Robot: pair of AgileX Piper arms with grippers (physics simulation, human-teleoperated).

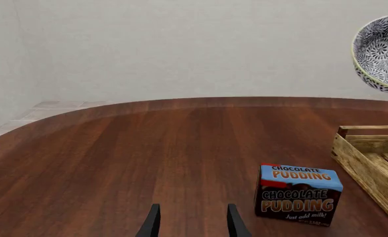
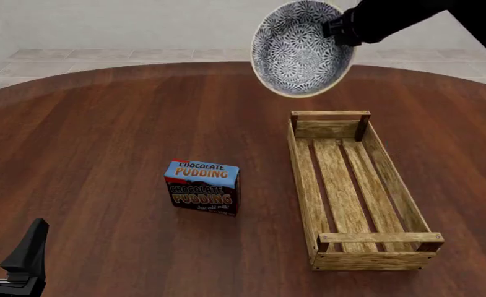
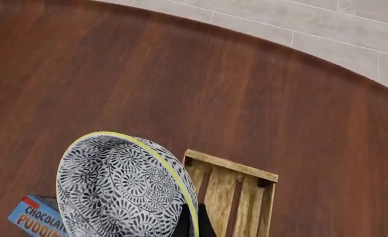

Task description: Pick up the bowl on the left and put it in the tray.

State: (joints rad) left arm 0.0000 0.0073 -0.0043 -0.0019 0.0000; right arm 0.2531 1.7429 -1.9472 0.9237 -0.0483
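The blue-and-white patterned bowl [image 2: 299,48] hangs high in the air, tipped on its side, above the far end of the wooden tray [image 2: 387,179]. My right gripper [image 2: 332,28] is shut on its rim. In the right wrist view the bowl [image 3: 124,190] fills the foreground, with the dark fingertips [image 3: 192,222] pinching its cream rim and the tray's far end [image 3: 237,190] below. The left wrist view catches the bowl [image 1: 381,52] in the air and a corner of the tray [image 1: 371,158]. My left gripper [image 1: 192,224] is open and empty low at the table's near left [image 2: 12,257].
A chocolate pudding box [image 2: 203,185] stands on the table left of the tray, also seen in the left wrist view [image 1: 298,194]. The round dark-wood table [image 2: 102,136] has a curved far edge, with a pale tiled floor beyond.
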